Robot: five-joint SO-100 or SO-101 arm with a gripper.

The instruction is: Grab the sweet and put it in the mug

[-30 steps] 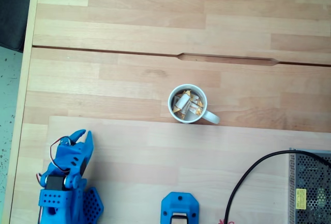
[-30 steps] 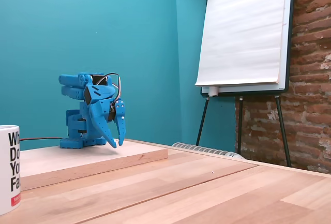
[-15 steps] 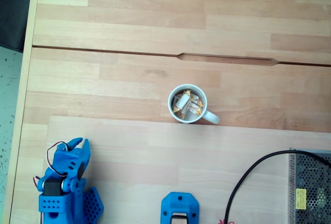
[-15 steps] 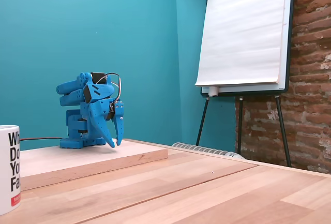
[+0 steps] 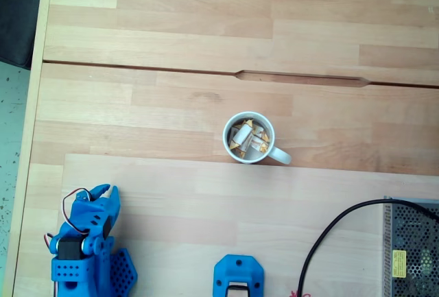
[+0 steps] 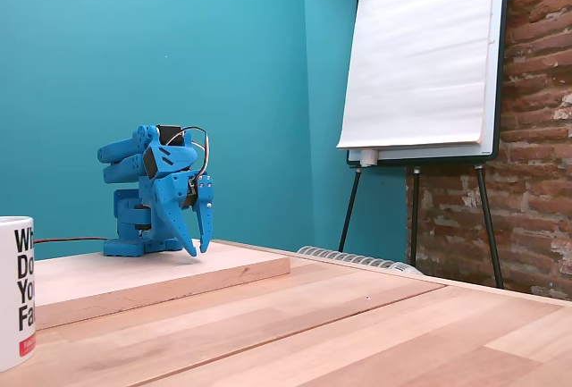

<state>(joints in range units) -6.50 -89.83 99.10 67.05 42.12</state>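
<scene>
The white mug (image 5: 226,138) stands near the middle of the wooden table in a fixed view, its handle pointing lower right. Several wrapped sweets (image 5: 242,135), cream with orange ends, lie inside it. The mug (image 6: 12,290) also stands at the left edge of a fixed view from the side, showing black and red lettering. My blue gripper (image 5: 108,189) is folded back at the lower left, far from the mug. From the side the gripper (image 6: 198,249) points down over the raised board, its fingers a little apart with nothing between them.
A raised wooden board (image 5: 206,201) carries the arm's base. A blue part (image 5: 238,278), a black cable (image 5: 328,239) and a perforated metal box (image 5: 413,249) sit along the bottom edge. A flip chart (image 6: 420,56) and a brick wall stand behind the table.
Between one second and half a second ago the arm folded back and the gripper drew toward its base. Nothing has moved since; the mug and sweets stay put.
</scene>
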